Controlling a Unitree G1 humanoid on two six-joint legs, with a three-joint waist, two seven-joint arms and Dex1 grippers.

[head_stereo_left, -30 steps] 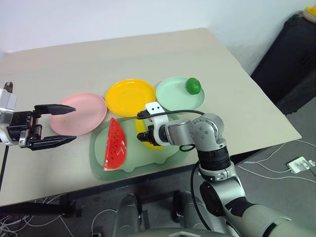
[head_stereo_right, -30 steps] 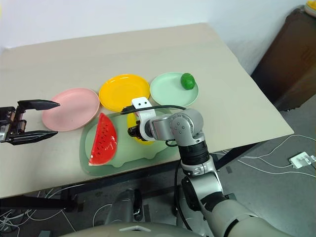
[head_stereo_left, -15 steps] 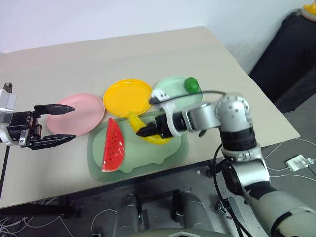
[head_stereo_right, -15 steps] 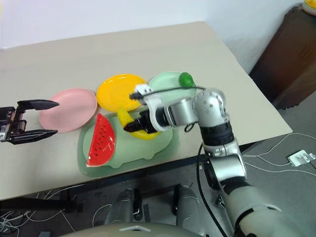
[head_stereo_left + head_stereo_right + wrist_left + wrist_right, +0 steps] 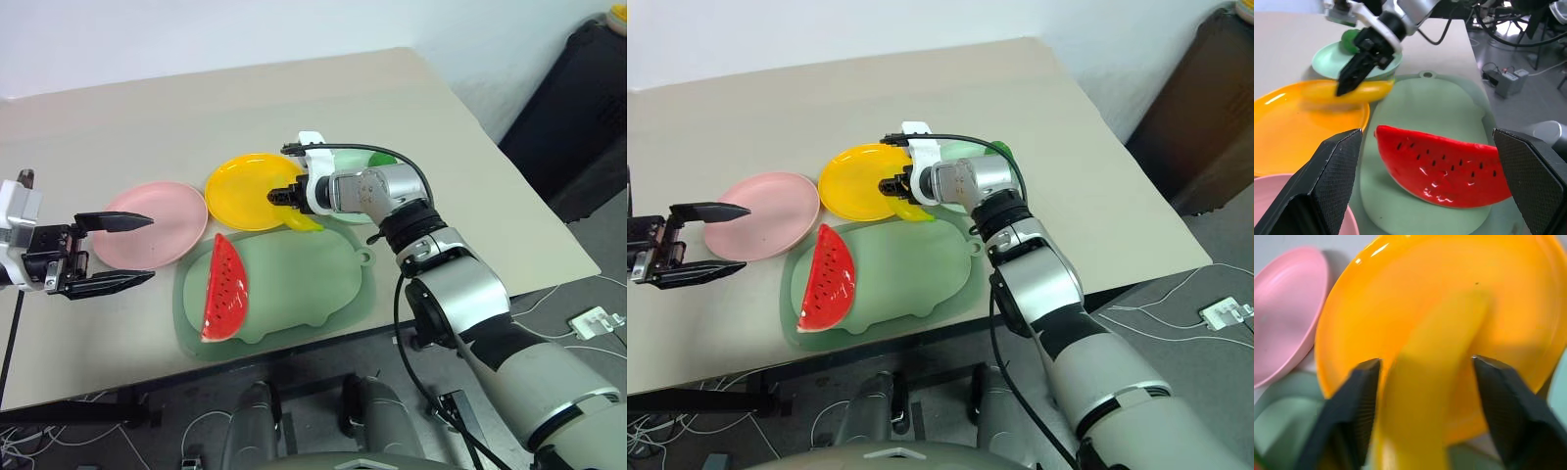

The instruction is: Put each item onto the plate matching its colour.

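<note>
Where my right fingers [image 5: 1364, 401] pinched the banana [image 5: 302, 217] over the board [image 5: 284, 294] before, they now stand spread with it between them at the yellow plate's [image 5: 240, 191] edge. Three plates, three foods: watermelon [image 5: 223, 299] on the board, green fruit [image 5: 1350, 39] on the mint plate [image 5: 1327, 56]. My left fingers [image 5: 110, 222] gape beside the pink plate [image 5: 167, 211].

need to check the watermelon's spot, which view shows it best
The left wrist view: the watermelon wedge lies close up on the pig-shaped board, seeds visible. Both eye views show it smaller, on the board's left part, below the yellow plate.
</note>
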